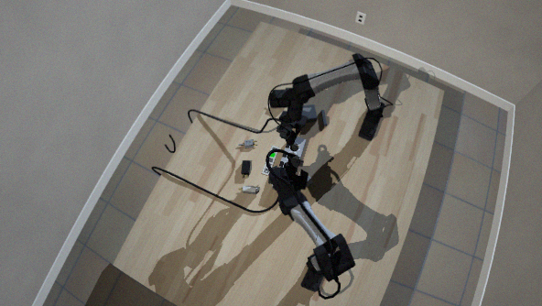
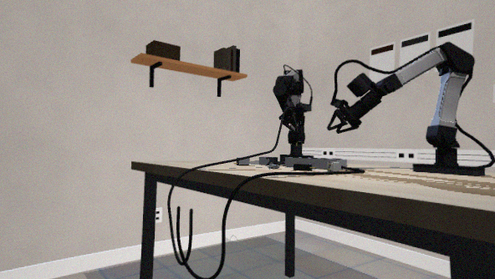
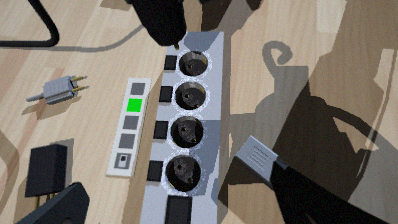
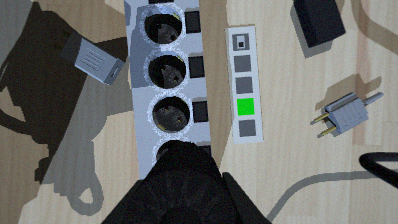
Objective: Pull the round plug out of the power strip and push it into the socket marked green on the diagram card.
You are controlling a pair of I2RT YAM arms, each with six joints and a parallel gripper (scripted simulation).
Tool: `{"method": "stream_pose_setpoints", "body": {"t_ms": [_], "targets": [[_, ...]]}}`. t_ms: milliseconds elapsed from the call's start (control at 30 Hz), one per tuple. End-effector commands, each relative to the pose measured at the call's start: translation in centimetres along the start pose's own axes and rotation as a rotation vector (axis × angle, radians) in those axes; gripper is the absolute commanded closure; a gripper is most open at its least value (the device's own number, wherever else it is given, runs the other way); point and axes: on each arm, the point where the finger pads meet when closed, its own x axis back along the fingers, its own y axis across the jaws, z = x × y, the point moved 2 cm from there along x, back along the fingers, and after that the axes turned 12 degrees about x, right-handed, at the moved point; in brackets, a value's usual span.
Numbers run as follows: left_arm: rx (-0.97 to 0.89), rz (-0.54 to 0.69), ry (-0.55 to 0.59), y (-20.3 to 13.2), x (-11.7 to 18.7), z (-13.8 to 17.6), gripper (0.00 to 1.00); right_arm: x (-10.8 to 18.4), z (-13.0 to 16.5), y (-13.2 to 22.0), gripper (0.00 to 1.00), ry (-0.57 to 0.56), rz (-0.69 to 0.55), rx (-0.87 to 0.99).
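Right end effector (image 1: 290, 137) (image 2: 289, 122) (image 4: 182, 186) is closed on the round plug (image 3: 161, 22) (image 4: 185, 172); plug's out, over the end of the power strip (image 1: 300, 148) (image 2: 313, 163) (image 3: 212, 107) (image 4: 145, 107), one pin showing in left wrist view, rest of the pins hidden. Left end effector (image 1: 297, 171) (image 2: 339, 128) (image 3: 179, 177) is wide apart, nothing in it, above the strip. All four sockets visible unplugged in left wrist view; in right wrist view the plug covers most of the end one. Diagram card (image 1: 265, 171) (image 3: 129, 131) (image 4: 252, 95) beside the strip, green is the second socket from the plug's end, unfilled. Strip looks flat on the worktop (image 1: 220, 151) (image 2: 234, 177) (image 3: 255, 100) (image 4: 285, 150), but arms block much of it from the top. Grey ribbed block (image 3: 256, 156) (image 4: 97, 60) on the far side from the card, can't tell if loose
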Motion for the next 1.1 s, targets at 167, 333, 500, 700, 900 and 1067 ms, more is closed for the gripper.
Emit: {"method": "stream_pose_setpoints", "body": {"t_ms": [167,333,500,700,900,1067], "targets": [[0.165,-0.209,-0.09,-3.5,7.9,-2.6,0.0,1.7,-2.5,-0.9,0.67,-0.026,0.093,0.018],[0.212,-0.254,-0.202,-5.2,12.0,-3.5,0.0,-0.3,-3.3,-0.1,0.67,-0.024,0.076,0.016],[0.269,-0.278,-0.32,-6.6,16.0,-3.5,0.0,-2.4,-3.6,0.5,0.67,-0.022,0.052,0.027],[0.313,-0.276,-0.419,-7.6,19.1,-3.1,0.0,-2.8,-3.1,0.9,0.67,-0.012,0.032,0.017],[0.313,-0.266,-0.443,-8.0,19.7,-3.0,0.0,-2.7,-3.2,0.9,0.67,-0.014,0.033,0.018],[0.301,-0.253,-0.468,-8.2,20.2,-3.7,0.0,-3.0,-3.4,-0.1,0.67,-0.012,0.028,0.015]]}}
